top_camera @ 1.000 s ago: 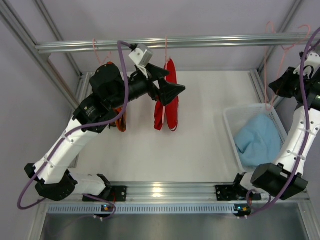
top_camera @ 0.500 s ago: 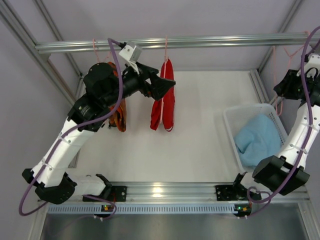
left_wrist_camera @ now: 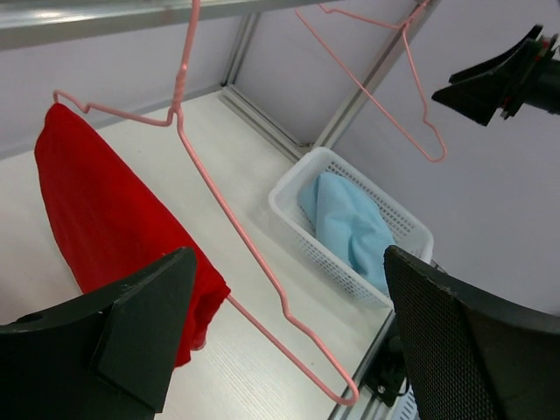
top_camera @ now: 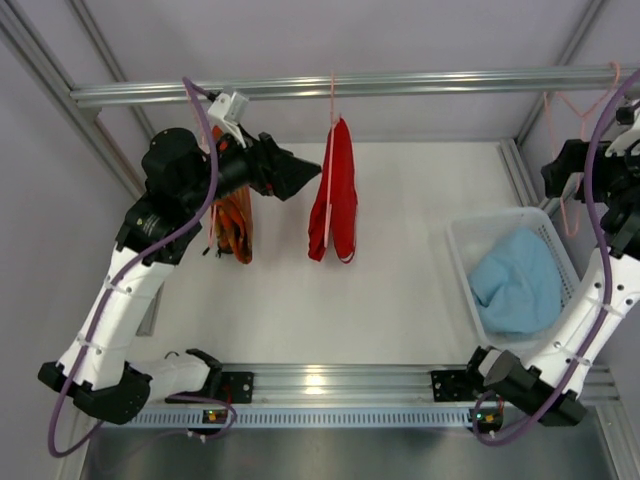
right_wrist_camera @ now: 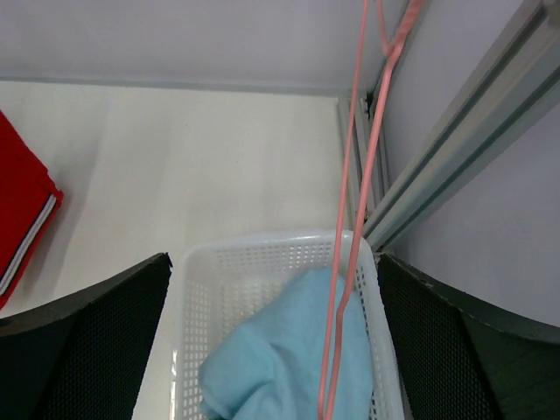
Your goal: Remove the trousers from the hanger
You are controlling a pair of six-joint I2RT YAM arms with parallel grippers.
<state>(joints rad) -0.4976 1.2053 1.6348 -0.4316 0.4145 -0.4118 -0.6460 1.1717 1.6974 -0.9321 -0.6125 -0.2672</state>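
White table (top_camera: 400,300), red trousers (top_camera: 335,195) on hanger (left_wrist_camera: 182,79), left pincer (left_wrist_camera: 289,262) wide, right pincer (right_wrist_camera: 271,262) wide

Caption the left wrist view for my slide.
Open left hand faces red cloth trousers on a pink wire hanger; light blue cloth trousers lie in a white mesh basket.

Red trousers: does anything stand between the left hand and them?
Nothing visible does. The open left hand faces the red trousers across a clear gap; their own pink hanger and an empty one cross the wrist view.
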